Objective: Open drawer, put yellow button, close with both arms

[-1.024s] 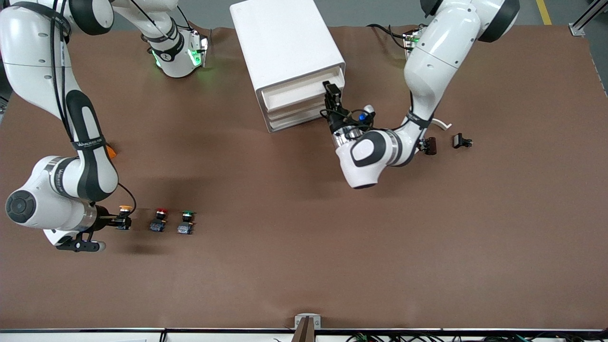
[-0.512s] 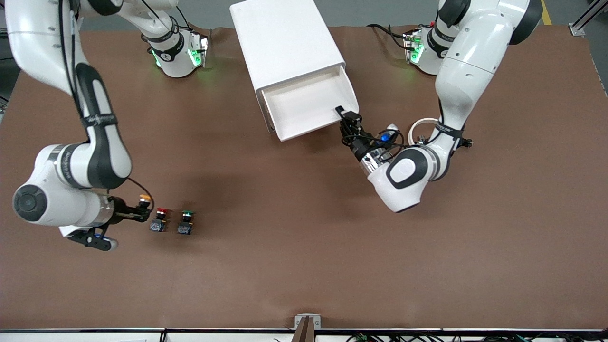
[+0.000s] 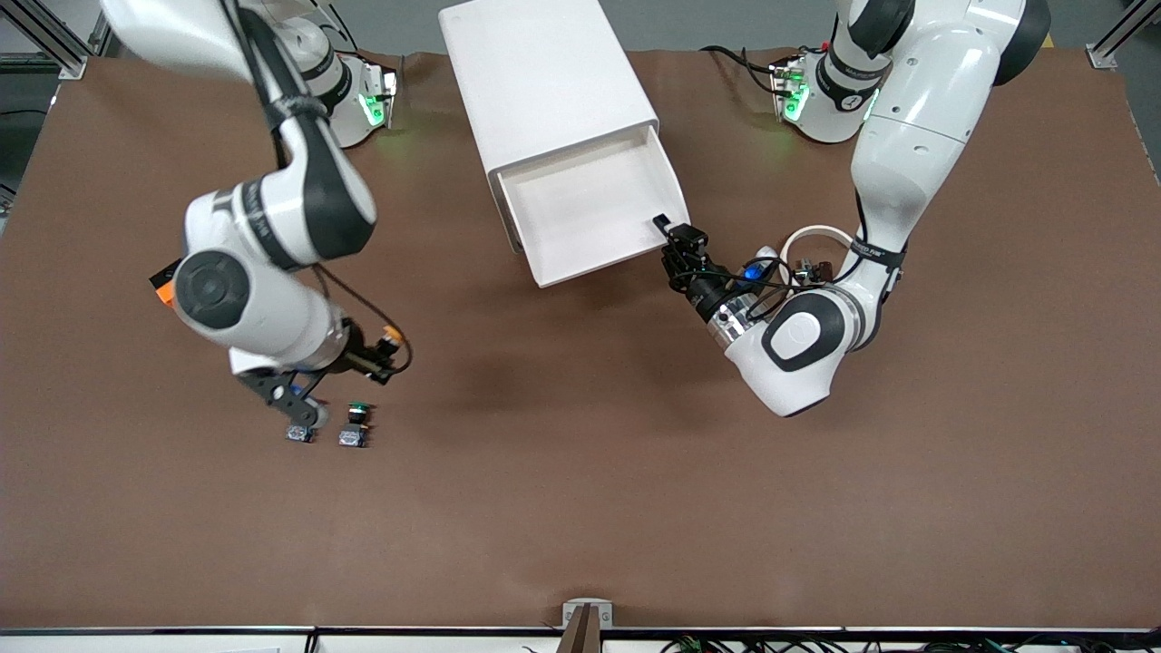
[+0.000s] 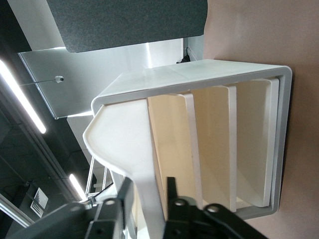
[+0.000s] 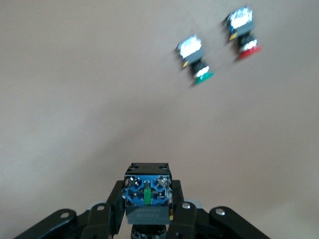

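The yellow button [image 3: 390, 336], a small yellow-capped switch with a black body, is pinched in the right gripper [image 3: 379, 351], up over the brown worktop [image 3: 580, 508] above the green-capped button [image 3: 356, 424]. The white cabinet's [image 3: 544, 82] top drawer [image 3: 590, 213] stands pulled out. At its front corner, the left gripper [image 3: 671, 234] straddles the drawer's front with fingers slightly spread.

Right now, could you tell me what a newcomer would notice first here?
Probably the cabinet near the arms' bases, with its top drawer pulled out and the left gripper at its front corner. Next, the right gripper, shut on the yellow button, up over the table above the green button.
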Action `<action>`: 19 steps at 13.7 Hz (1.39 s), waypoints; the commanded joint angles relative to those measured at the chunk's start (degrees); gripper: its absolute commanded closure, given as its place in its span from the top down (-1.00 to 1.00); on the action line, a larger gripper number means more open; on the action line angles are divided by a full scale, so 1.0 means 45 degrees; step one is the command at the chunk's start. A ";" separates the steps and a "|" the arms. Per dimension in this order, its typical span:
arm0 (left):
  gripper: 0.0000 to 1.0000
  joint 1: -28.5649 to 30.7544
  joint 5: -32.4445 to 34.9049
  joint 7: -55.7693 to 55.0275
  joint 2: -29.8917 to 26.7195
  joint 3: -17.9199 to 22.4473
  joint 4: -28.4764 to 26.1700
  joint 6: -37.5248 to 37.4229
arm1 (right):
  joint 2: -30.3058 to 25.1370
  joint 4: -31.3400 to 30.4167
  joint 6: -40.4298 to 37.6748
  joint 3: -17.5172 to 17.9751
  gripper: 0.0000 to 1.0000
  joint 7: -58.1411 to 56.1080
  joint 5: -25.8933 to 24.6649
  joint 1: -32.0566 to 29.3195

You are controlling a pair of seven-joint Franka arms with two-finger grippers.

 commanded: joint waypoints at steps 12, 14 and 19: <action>1.00 0.0534 0.3559 1.0173 -0.1117 0.0197 0.2148 0.0985 | -0.0728 0.0080 -0.0030 -0.0211 -1.00 0.8673 -0.0570 0.6435; 1.00 0.0534 0.4537 1.2911 -0.1351 0.0450 0.2148 0.1707 | -0.0729 0.0080 -0.0050 -0.0211 -1.00 0.9241 -0.1038 0.6865; 1.00 0.0534 0.7429 1.7917 -0.1939 0.0471 0.2128 0.5042 | -0.0729 0.0080 -0.0089 -0.0211 -0.86 0.9282 -0.1177 0.6965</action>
